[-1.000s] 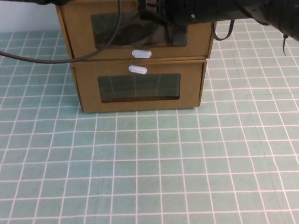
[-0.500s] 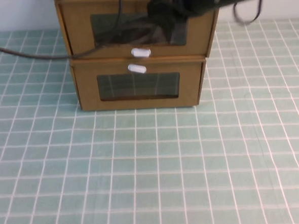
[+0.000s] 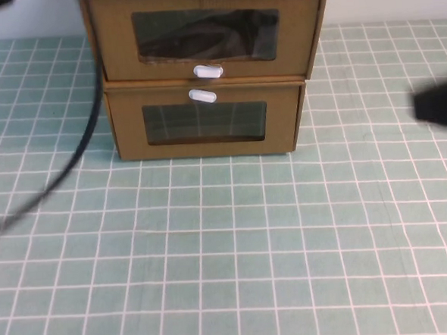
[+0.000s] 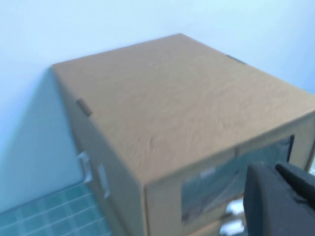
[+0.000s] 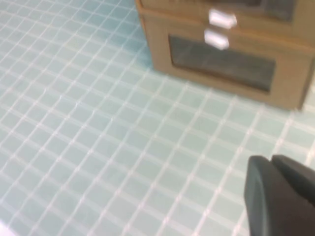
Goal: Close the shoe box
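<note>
The shoe box (image 3: 204, 36) is the upper of two stacked brown cardboard boxes, with a clear window and a white pull tab (image 3: 208, 71) just under it. Its drawer front looks flush with the box; it also shows in the left wrist view (image 4: 167, 113). My left gripper (image 4: 275, 169) hovers above and beside the box's top front corner, fingers together and empty. My right gripper (image 3: 438, 107) is a dark blur to the right of the boxes, above the table; in its wrist view (image 5: 272, 160) the fingers are together and hold nothing.
The lower box (image 3: 206, 123) has its white tab (image 3: 202, 96) above its window. A black cable (image 3: 85, 138) hangs across the left side. The green checked cloth (image 3: 228, 251) covers the table in front. A pale wall stands behind the boxes.
My right arm has pulled away from the upper box's front and swung out to the right. The left arm has moved off the top left; its cable now hangs lower.
</note>
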`<action>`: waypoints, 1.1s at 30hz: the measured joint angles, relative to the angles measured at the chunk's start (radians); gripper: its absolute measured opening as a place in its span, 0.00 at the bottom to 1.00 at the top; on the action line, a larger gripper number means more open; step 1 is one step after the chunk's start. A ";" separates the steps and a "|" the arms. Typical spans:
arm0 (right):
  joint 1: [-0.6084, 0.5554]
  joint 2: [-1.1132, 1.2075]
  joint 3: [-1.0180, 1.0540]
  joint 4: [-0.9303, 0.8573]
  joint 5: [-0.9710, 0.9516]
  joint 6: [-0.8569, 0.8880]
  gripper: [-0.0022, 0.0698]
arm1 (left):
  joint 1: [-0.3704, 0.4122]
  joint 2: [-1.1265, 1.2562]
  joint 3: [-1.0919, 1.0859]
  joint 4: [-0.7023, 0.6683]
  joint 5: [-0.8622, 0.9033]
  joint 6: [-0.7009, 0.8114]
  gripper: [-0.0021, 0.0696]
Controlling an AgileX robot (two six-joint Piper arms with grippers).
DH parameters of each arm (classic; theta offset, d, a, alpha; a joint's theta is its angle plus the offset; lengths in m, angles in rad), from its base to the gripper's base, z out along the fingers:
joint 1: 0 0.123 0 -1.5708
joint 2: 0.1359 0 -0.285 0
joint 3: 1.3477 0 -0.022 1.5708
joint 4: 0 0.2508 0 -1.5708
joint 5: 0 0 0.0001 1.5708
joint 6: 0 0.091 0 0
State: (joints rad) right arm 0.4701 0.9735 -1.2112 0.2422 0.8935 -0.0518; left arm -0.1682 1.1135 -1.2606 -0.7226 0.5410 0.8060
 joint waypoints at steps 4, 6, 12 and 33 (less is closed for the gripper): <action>0.000 -0.291 0.221 -0.027 0.008 0.052 0.01 | 0.000 -0.239 0.268 -0.006 -0.139 0.004 0.02; 0.000 -0.422 0.313 -0.037 0.015 0.098 0.01 | 0.000 -0.351 0.400 -0.010 -0.200 0.004 0.02; 0.000 -0.773 0.530 -0.048 0.010 0.173 0.01 | 0.000 -0.657 0.697 -0.017 -0.323 0.006 0.02; 0.000 -0.964 1.236 -0.042 -0.893 0.122 0.01 | 0.000 -0.959 1.285 -0.037 -0.575 -0.072 0.02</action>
State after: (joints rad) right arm 0.4698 0.0095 0.0253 0.2006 0.0000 0.0705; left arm -0.1682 0.1548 0.0246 -0.7591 -0.0339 0.7344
